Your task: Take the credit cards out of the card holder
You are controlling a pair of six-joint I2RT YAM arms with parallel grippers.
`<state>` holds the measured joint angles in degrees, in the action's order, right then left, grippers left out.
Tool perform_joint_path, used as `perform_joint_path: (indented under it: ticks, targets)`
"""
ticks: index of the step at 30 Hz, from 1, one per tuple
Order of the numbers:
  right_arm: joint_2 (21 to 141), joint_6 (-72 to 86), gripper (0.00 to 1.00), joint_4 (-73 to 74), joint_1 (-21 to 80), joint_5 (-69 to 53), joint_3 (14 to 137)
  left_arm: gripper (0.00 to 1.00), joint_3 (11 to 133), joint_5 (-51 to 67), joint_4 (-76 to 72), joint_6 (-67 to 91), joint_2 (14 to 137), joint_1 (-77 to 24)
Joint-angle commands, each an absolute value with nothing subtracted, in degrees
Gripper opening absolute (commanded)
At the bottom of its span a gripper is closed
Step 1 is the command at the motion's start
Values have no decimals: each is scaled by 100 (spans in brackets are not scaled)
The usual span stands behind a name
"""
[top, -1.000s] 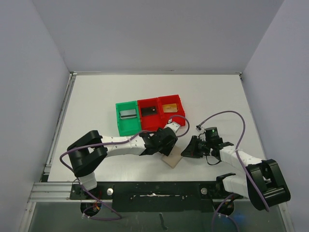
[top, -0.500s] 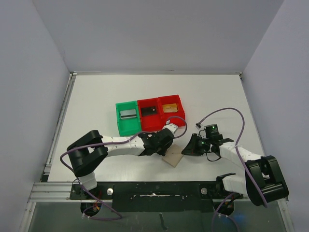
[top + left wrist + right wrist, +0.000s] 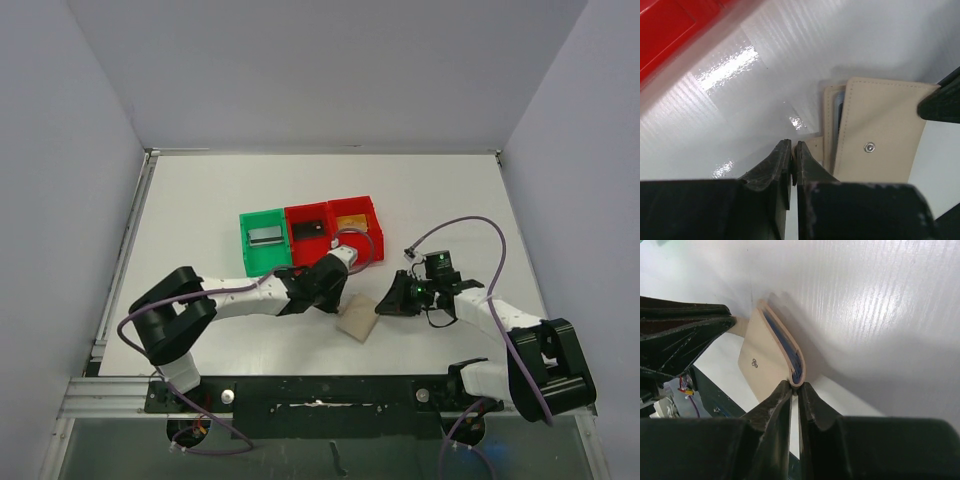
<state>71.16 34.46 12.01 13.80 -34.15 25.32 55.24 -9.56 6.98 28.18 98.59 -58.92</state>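
Card holder point(image 3: 357, 321) shows more in the top view than it did a second ago. The left arm has drawn back toward the bins and no longer covers its near-left part. Over that same second the left pincer point(image 3: 791, 146) went from wide apart to fully together.

Its tips now pinch the holder's tan corner flap. They are low over the tabletop point(image 3: 200, 200), and the flap can be seen between them. No card came away in that closing, so I judge it either a missed pinch at the edge or a tidy-up of the fingers.

Three cards already lie outside the holder:
- a silver-grey card point(image 3: 265, 236) in the green bin point(image 3: 265, 264)
- a black card point(image 3: 310, 228) in the middle red bin point(image 3: 306, 250)
- a gold card point(image 3: 350, 222) in the right red bin point(image 3: 352, 203)

Whether any card is left inside I cannot tell. The wrist views show only blue lining between the tan leaves.

The right pincer point(image 3: 795, 384) has not changed its hold. It is clamped on the holder's far edge, pinching the tan cover and lining together. That side is tipped up while the opposite edge rests on the tabletop. The snap stud point(image 3: 869, 147) faces outward on the closed flap.

If a card remains, the left pincer will have to open again and reach between the leaves.
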Motion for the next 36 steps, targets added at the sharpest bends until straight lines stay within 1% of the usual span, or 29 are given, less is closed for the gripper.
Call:
perform_joint_path:
  ticks: [1,3,7,8,10,16,23,26,31,36]
  targets:
    - [7156,3436,13,1132,1332,-3508,2856,0,5346,-316,416,3040,9461,-5556]
    - [7154,3520,26,1134,1336,-3459,2937,0,5230,-233,445,3118,9266,-5484]
    - [7041,3560,55,1490,1336,-3115,3179,0,5050,-223,534,3375,8698,-5441]
    - [6987,3596,60,1607,1340,-2978,3240,0,5005,-228,536,3474,8567,-5433]
    - [6885,3742,65,1797,1349,-2754,3344,0,4923,-181,480,3709,8344,-5423]
    - [6764,4442,68,1345,1748,-2821,3306,0,4821,-119,291,4255,7913,-5431]
    - [7384,5092,65,527,2121,-2912,3103,0,4882,292,100,4472,7838,-5528]
    - [7352,5092,65,593,2127,-2708,3106,0,4857,390,-33,4619,7817,-5706]
    - [7124,4969,67,1159,2115,-2083,3270,0,4240,334,-960,5079,7407,-5818]
    - [6837,4915,68,1523,1997,-1753,3287,0,4142,294,-959,5063,7202,-5812]
